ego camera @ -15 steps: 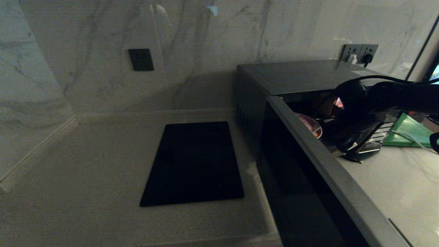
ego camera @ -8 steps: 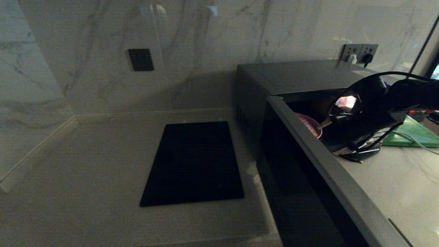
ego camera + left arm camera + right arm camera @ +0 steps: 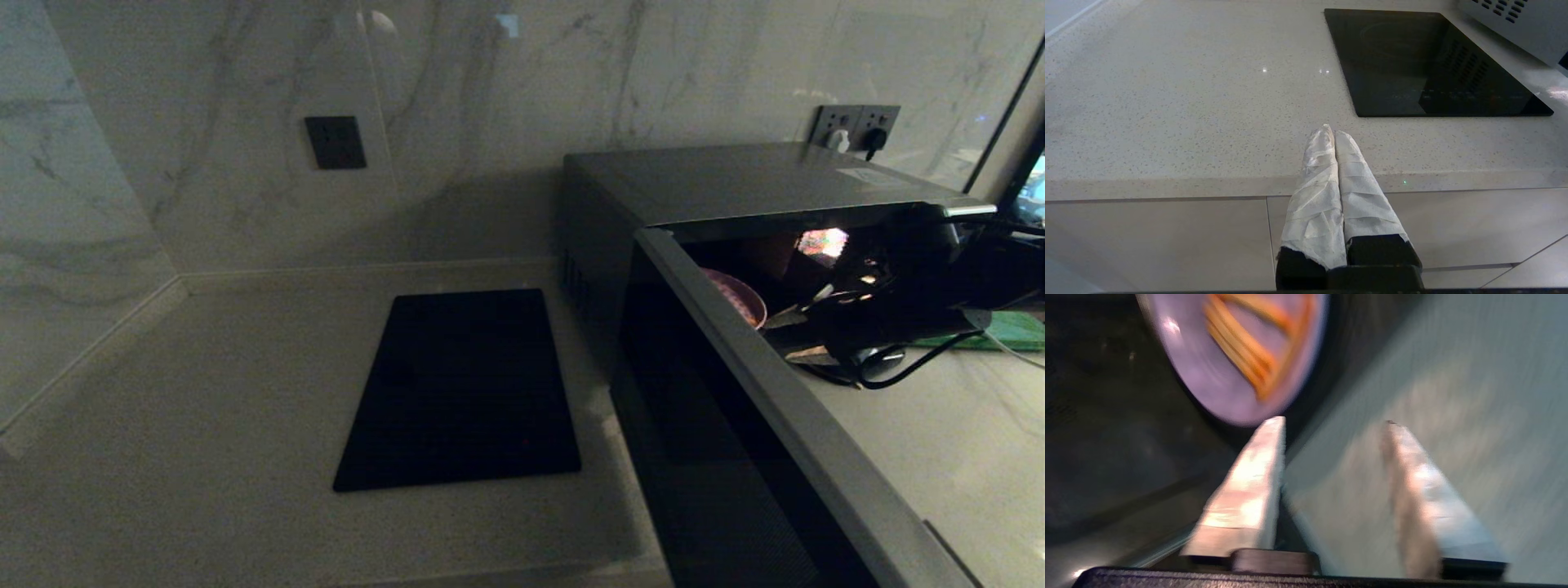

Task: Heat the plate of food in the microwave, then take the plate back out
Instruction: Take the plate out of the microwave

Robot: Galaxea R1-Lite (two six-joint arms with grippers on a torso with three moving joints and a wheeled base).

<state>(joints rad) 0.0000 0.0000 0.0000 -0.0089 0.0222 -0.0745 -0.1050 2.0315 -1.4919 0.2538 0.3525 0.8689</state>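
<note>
The microwave [image 3: 718, 175] stands at the right with its black glass door [image 3: 759, 425] swung open toward me. Inside it rests the lavender plate of food [image 3: 739, 298], seen close in the right wrist view as a purple plate [image 3: 1208, 375] with orange sticks [image 3: 1245, 355]. My right gripper [image 3: 792, 336] is open at the mouth of the oven, just right of the plate, with nothing between its fingers [image 3: 1333, 421]. My left gripper [image 3: 1333, 130] is shut and empty, parked at the counter's front edge.
A flat black cooktop panel [image 3: 465, 388] lies in the counter left of the microwave. A green board [image 3: 1016, 331] lies at the far right behind my right arm. Wall sockets [image 3: 853, 126] with a plug sit behind the microwave.
My right arm has barely moved and is still close to the plate. The plate stays inside the microwave. The left arm has not moved.
</note>
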